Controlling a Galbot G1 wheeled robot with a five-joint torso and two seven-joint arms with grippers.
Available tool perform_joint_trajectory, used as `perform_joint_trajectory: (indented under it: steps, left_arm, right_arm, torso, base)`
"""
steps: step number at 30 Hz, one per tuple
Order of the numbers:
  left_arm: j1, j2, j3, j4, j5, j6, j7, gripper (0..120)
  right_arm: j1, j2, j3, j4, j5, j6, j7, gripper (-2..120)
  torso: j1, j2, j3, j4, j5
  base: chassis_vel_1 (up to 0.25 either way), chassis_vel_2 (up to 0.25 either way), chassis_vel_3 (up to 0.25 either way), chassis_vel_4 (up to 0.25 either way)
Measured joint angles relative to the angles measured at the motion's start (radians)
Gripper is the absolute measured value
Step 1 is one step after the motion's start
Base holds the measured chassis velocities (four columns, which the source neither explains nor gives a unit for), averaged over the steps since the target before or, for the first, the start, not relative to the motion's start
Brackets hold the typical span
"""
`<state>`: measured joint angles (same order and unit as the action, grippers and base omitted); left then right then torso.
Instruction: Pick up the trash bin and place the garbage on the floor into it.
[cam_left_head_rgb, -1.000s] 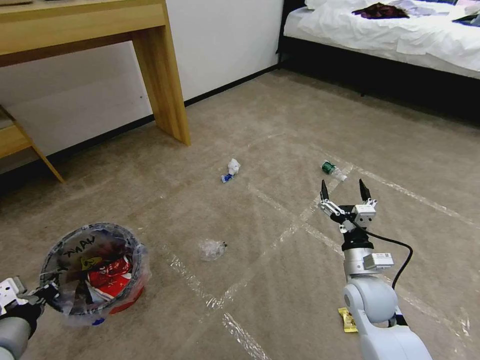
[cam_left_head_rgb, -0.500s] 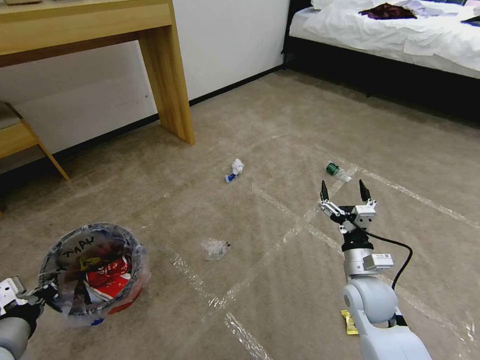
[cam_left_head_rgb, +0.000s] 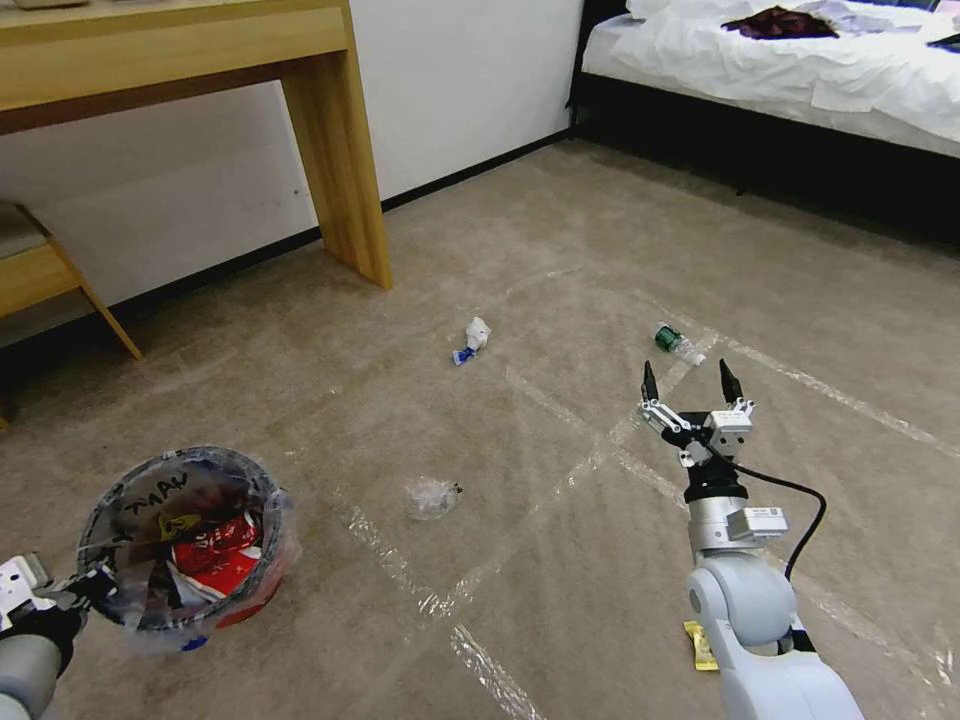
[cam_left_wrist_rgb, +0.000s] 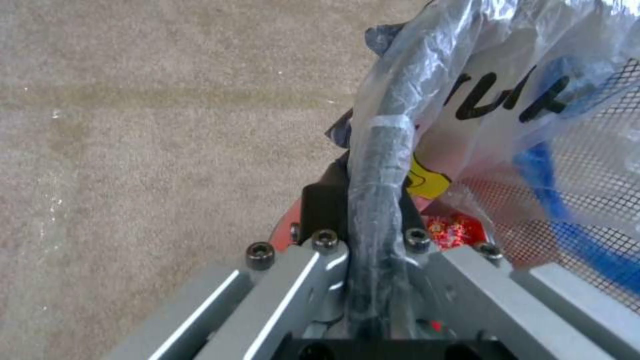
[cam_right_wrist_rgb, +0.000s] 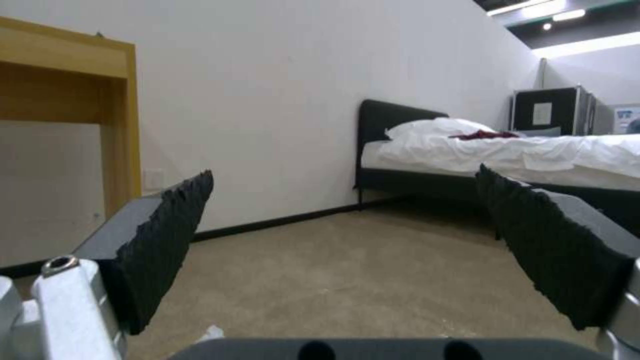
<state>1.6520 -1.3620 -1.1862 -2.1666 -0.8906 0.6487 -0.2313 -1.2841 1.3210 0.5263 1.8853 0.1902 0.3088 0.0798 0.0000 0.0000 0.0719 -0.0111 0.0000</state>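
Left gripper (cam_left_head_rgb: 85, 583): clamped on the dark rim of the trash bin, at the side of the bin nearest the robot; the left wrist view shows the rim and its crinkled liner pinched between the closed jaws.
Trash bin (cam_left_head_rgb: 235, 590): small, round and red, lined with a clear bag bearing black writing at the rim; red wrappers and a yellow scrap lie inside. It is upright, and whether it touches the floor cannot be told.
Right gripper (cam_left_head_rgb: 690, 382): well to the right of the trash bin, held out forward above the floor, its fingers spread wide with nothing between them.
Floor (cam_left_head_rgb: 560, 250): beige-grey carpet crossed by shiny tape lines.
Clear plastic (cam_left_head_rgb: 431, 496): a crumpled piece on the floor, between the trash bin and the right gripper.
White and blue scrap (cam_left_head_rgb: 471, 339): farther out from the trash bin, toward the wooden desk leg (cam_left_head_rgb: 345, 160).
Green-labelled bottle (cam_left_head_rgb: 673, 340): lying on a tape line just beyond the right gripper, far from the trash bin.
Yellow wrapper (cam_left_head_rgb: 699, 644): on the floor beside the right arm's base, level with the trash bin.
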Motion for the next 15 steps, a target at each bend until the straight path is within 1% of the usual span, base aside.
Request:
perform_joint_trajectory:
  steps: [15]
  left_arm:
    - [0.003, -0.001, 0.004, 0.0, 0.003, -0.005, 0.001, 0]
  right_arm:
    - [-0.006, -0.001, 0.004, 0.003, -0.001, 0.001, 0.003, 100]
  torso:
    - [0.0, 0.0, 0.0, 0.0, 0.0]
  base:
    - [0.0, 0.0, 0.0, 0.0]
